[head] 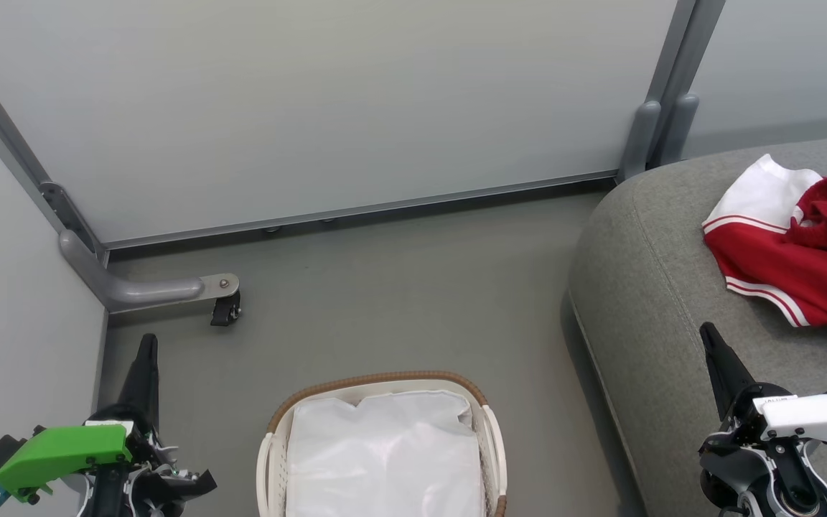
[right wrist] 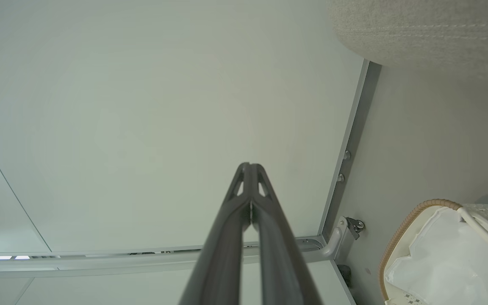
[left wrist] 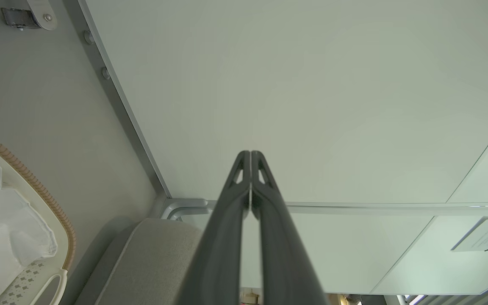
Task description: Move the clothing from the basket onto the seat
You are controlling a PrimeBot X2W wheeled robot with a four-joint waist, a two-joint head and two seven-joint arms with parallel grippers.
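The red clothing (head: 801, 251) with white panels and stripe trim lies bunched on the grey seat (head: 643, 287) at the right. The white basket (head: 489, 431) with its brown woven rim stands on the floor at bottom centre, holding just its white liner (head: 381, 452). My left gripper (head: 146, 345) is at the lower left, fingers pressed together and pointing up, shut on nothing. My right gripper (head: 708, 334) rises at the lower right over the seat's front, also shut and empty. In the wrist views the left gripper (left wrist: 250, 153) and right gripper (right wrist: 248, 165) show closed fingertips against a pale panel.
Pale wall panels (head: 313, 108) in grey metal frames close off the back and left. A curved grey foot with a small black castor (head: 225, 310) juts onto the floor at the left. Grey floor (head: 399, 287) lies between basket, panels and seat.
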